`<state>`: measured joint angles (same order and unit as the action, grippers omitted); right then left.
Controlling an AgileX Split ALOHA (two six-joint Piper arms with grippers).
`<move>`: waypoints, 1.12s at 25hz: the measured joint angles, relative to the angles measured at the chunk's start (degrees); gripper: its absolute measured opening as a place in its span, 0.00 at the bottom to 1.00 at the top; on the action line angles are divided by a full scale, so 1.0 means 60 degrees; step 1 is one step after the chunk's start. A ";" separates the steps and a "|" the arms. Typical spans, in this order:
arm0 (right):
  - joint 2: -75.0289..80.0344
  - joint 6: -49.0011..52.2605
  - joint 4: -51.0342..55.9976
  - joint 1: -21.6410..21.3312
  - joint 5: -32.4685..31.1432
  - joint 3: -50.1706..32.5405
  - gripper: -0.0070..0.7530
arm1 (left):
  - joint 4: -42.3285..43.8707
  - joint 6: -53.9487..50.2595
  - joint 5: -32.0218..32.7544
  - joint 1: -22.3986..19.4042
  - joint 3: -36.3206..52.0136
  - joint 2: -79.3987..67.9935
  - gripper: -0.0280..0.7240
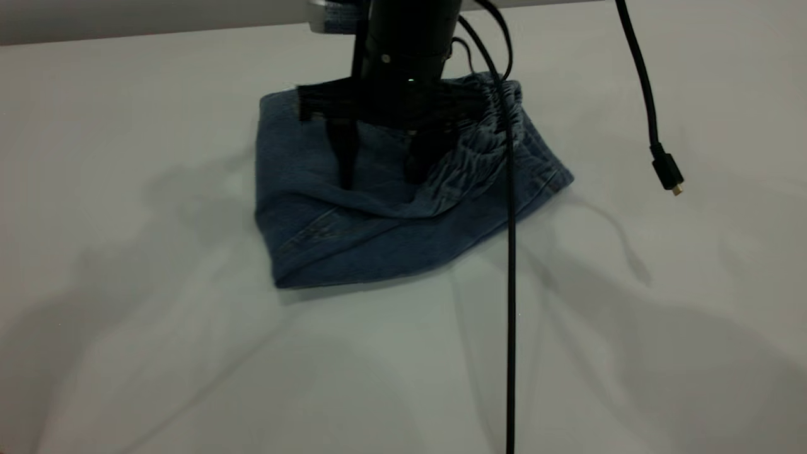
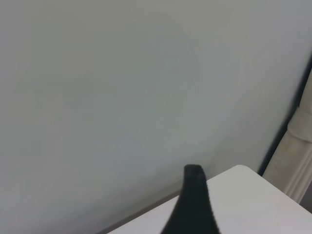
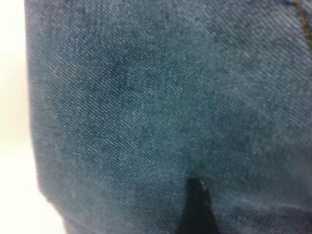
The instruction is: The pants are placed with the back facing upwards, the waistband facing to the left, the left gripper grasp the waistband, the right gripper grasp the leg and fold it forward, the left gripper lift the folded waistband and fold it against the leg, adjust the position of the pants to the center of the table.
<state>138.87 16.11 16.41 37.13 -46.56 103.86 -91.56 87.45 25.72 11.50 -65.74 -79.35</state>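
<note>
The pants [image 1: 353,233] lie folded into a compact blue denim bundle on the white table [image 1: 157,315], toward its far edge. The gathered waistband [image 1: 470,157] lies on top at the bundle's right side, over the folded layers. Within the fold I cannot tell the leg apart. My right gripper [image 1: 381,173] comes down from above onto the middle of the pants, open, with its two fingers spread and their tips touching the cloth. Its wrist view is filled with denim [image 3: 146,112] behind one fingertip [image 3: 196,195]. My left gripper [image 2: 192,204] is away from the pants, over a bare table corner [image 2: 253,204].
A black cable [image 1: 510,284] hangs down across the right part of the pants to the near edge. A second cable ends in a loose plug [image 1: 668,171] in the air at the right. The table's far edge [image 1: 157,28] runs just behind the pants.
</note>
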 joint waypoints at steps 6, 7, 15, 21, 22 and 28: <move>0.0000 0.0086 0.1487 0.0030 0.0348 -0.0008 0.61 | 0.0000 0.0000 0.0204 0.0000 0.0000 0.0000 0.74; 0.0000 0.0130 0.1667 0.0040 0.0522 -0.0008 0.61 | 0.0000 0.0000 0.0204 0.0000 0.0000 0.0000 0.74; -0.0386 -0.0779 0.1859 -0.0001 -0.0441 -0.0008 0.61 | 0.0009 0.0009 0.0197 0.0000 0.0000 0.0010 0.74; -0.1596 -0.2538 0.1700 -0.0001 -0.1836 0.0552 0.61 | 0.0746 -0.0004 0.0172 0.0000 -0.0009 0.0575 0.74; -0.1832 -0.2848 0.1664 -0.0001 -0.2133 0.0749 0.61 | 0.1033 -0.0082 0.0164 0.0000 -0.0009 0.0743 0.74; -0.3210 -0.4159 0.1554 -0.0001 -0.3868 0.1846 0.61 | 0.3412 -0.2170 0.0993 0.0000 -0.0009 0.1870 0.74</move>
<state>119.61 -8.84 25.74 37.12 -69.77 114.93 -71.09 74.44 31.68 11.50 -65.80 -68.12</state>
